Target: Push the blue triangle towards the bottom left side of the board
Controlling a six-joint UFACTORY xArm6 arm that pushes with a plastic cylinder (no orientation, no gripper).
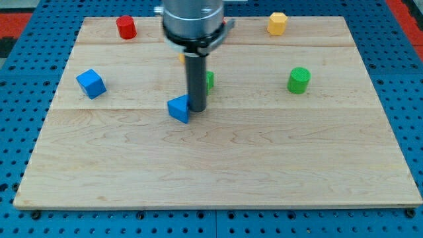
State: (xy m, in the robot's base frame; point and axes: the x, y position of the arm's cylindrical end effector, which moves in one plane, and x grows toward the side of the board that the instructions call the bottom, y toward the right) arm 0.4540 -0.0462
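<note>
- My tip sits a little left of the frame's centre, at the lower end of a straight dark rod that hangs from a grey cylindrical mount at the upper middle of the frame.
- There is no hand on this arm, so nothing is held; the rod simply ends in the tip, which meets the surface.
- The blue triangle lies just left of centre, immediately to the left of my tip; tip and triangle look to be touching along the triangle's right edge.
- The surface is a pale wooden board that fills most of the frame and rests on a blue perforated base.
- A blue cube stands at the left of the frame, well apart from the triangle and slightly higher.
- A red cylinder stands at the upper left, near the board's top edge.
- A yellow block, which looks hexagonal, stands at the upper right, near the top edge.
- A green cylinder stands at the right of centre, well apart from the rod.
- Another green block peeks out just to the right of the rod, mostly hidden behind it; its shape cannot be made out.
- A sliver of orange-yellow block shows at the rod's left side below the mount, too hidden to identify.
- The lower half of the board, including the lower left of the frame, holds no blocks.
</note>
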